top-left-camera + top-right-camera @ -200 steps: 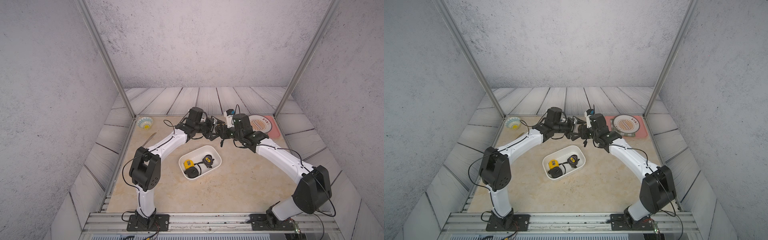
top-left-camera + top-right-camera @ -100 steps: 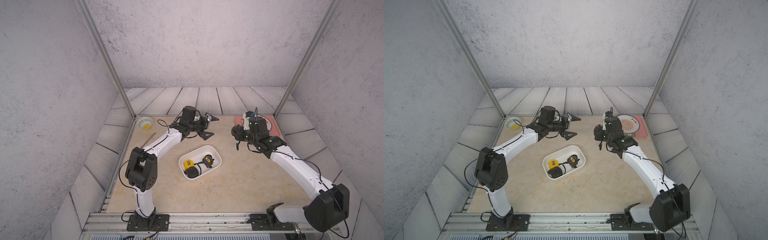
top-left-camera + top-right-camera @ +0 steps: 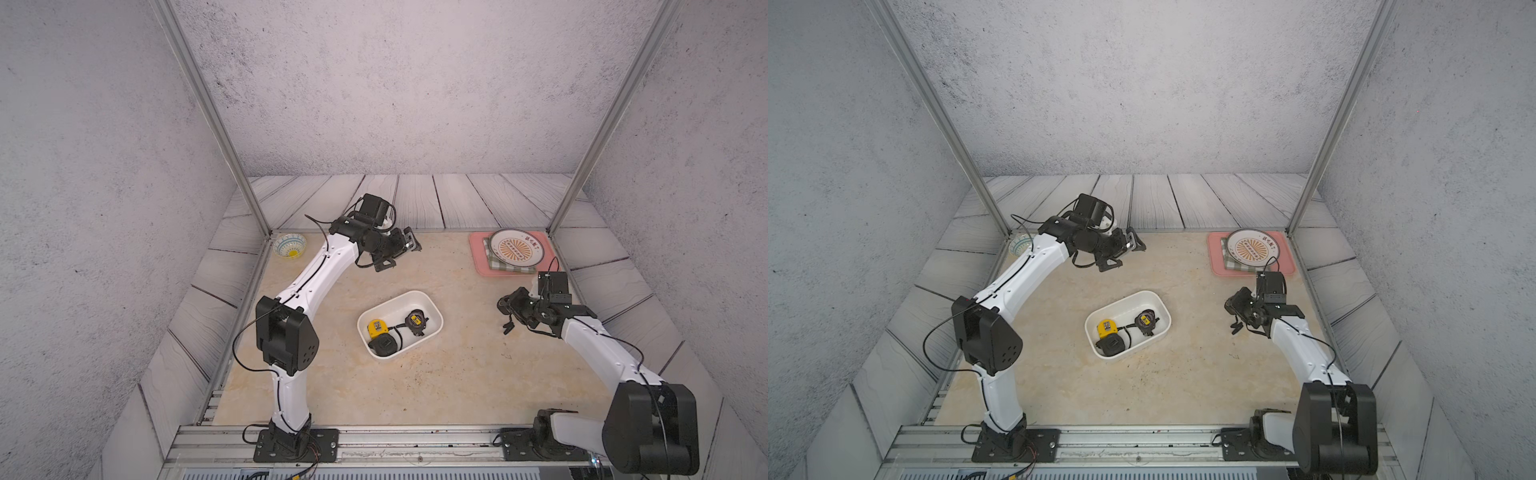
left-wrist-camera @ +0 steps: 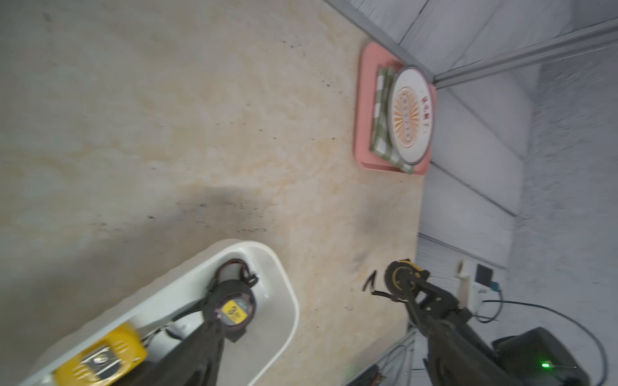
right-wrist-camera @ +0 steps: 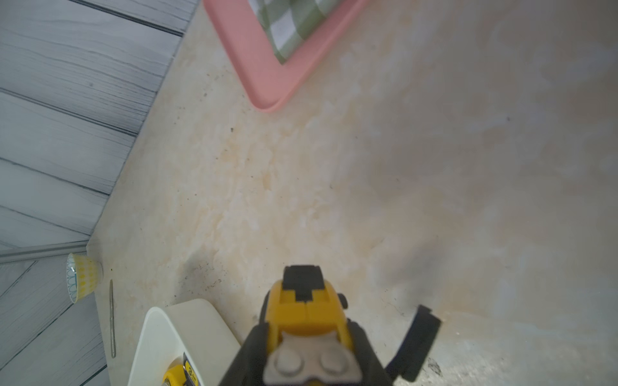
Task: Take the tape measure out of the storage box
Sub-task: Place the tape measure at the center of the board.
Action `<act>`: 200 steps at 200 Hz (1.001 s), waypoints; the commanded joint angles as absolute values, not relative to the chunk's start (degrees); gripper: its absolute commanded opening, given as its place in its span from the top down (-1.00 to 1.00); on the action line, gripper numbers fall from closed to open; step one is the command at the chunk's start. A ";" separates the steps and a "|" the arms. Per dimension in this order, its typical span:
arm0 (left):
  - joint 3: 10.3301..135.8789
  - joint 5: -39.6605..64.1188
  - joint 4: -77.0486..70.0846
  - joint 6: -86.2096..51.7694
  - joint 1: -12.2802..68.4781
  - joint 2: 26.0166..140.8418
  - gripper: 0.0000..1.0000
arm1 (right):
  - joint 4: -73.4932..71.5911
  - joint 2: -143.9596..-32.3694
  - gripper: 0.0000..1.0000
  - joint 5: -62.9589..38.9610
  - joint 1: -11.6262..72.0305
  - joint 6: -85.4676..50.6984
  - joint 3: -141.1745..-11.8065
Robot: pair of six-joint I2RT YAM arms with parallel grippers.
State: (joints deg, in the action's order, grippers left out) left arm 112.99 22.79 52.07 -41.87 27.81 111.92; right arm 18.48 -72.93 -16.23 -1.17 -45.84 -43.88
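In the right wrist view the held tape measure is blurred and cut by the picture's edge, like the storage box. In a top view the left arm half hides the bowl at ten o'clock. Lettering on the plate at one o'clock is too small to read.

Your storage box sits mid-desk, three tape measures in it. Behind it leftward is the bowl; behind it rightward, the tray, bearing a cloth under a plate. A fourth tape measure is right of the box, seemingly off the desk.
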 commanded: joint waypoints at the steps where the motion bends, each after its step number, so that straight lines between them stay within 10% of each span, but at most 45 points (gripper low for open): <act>1: 112.93 9.78 66.69 -26.94 28.61 116.41 -0.96 | 16.27 -76.62 1.00 -22.11 -2.97 -46.88 -44.66; 155: 115.43 6.37 68.82 -22.08 34.19 123.84 -0.92 | 22.23 -92.51 1.00 -20.28 -6.77 -41.78 -46.43; 200: 114.75 6.10 69.37 -21.27 34.64 124.08 -0.92 | 23.97 -91.73 0.52 -19.29 -6.77 -42.10 -45.97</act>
State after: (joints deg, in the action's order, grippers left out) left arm 114.28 5.82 67.57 -22.33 34.11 123.07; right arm 19.70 -90.37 -22.50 -6.57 -42.83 -46.65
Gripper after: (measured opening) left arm 0.960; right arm 0.354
